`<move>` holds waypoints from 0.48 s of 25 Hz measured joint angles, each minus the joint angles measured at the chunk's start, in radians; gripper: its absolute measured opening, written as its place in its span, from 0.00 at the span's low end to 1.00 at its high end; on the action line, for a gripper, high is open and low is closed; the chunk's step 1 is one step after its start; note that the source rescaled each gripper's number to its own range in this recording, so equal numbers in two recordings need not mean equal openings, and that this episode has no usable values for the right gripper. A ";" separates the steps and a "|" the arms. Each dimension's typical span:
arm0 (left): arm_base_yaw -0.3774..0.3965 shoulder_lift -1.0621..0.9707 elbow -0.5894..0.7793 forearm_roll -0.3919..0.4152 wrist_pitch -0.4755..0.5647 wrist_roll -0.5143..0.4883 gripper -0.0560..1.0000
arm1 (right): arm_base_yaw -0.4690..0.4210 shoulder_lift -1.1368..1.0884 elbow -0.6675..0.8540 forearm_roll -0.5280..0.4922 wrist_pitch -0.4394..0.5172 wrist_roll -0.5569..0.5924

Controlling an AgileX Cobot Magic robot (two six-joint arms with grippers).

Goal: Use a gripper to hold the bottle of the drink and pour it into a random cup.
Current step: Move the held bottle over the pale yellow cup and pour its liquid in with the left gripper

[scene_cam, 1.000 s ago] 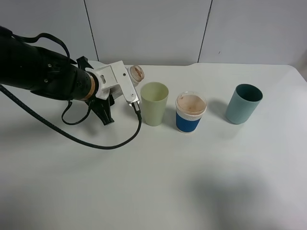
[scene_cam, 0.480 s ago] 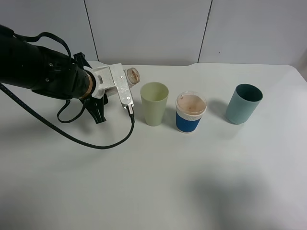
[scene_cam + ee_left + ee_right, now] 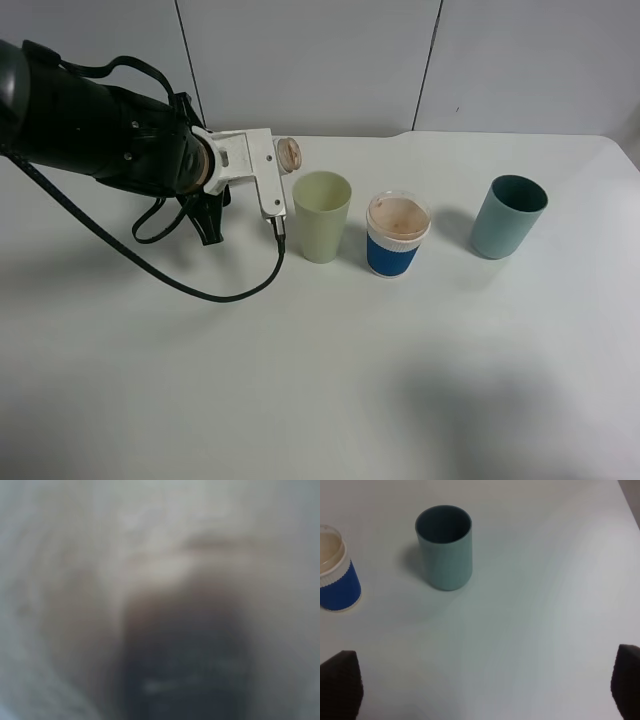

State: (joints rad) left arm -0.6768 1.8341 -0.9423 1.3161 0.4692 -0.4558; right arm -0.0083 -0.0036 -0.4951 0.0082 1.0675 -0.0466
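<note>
Right fingers (image 3: 340,685) spread wide over bench (image 3: 545,580), holding nothing. Farther back, cup (image 3: 321,220) upright. Left fingers (image 3: 270,190) beyond it, clamped on bottle (image 3: 288,152), raised off bench, tipped sideways, mouth just beside cup rim, not touching.

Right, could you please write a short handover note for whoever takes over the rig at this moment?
Left gripper: shut on the bottle, which is held in the air and tipped nearly level. Its mouth faces the yellow-green cup, just short of the rim.
Right gripper: open, holding nothing, with the teal tumbler ahead of it.
Done: bottle grasped, lifted and tilted.
Left: nothing is visibly pouring, so bring the mouth over the cup and tip further. The left wrist view is too blurred to help.
</note>
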 joint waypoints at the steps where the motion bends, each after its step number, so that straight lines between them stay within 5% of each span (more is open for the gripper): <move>1: -0.001 0.003 -0.004 0.000 0.001 0.002 0.07 | 0.000 0.000 0.000 0.000 0.000 0.000; 12: -0.018 0.004 -0.006 -0.004 0.081 0.077 0.07 | 0.000 0.000 0.000 0.000 0.000 0.000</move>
State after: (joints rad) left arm -0.6945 1.8379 -0.9480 1.3117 0.5505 -0.3787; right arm -0.0083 -0.0036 -0.4951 0.0082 1.0675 -0.0466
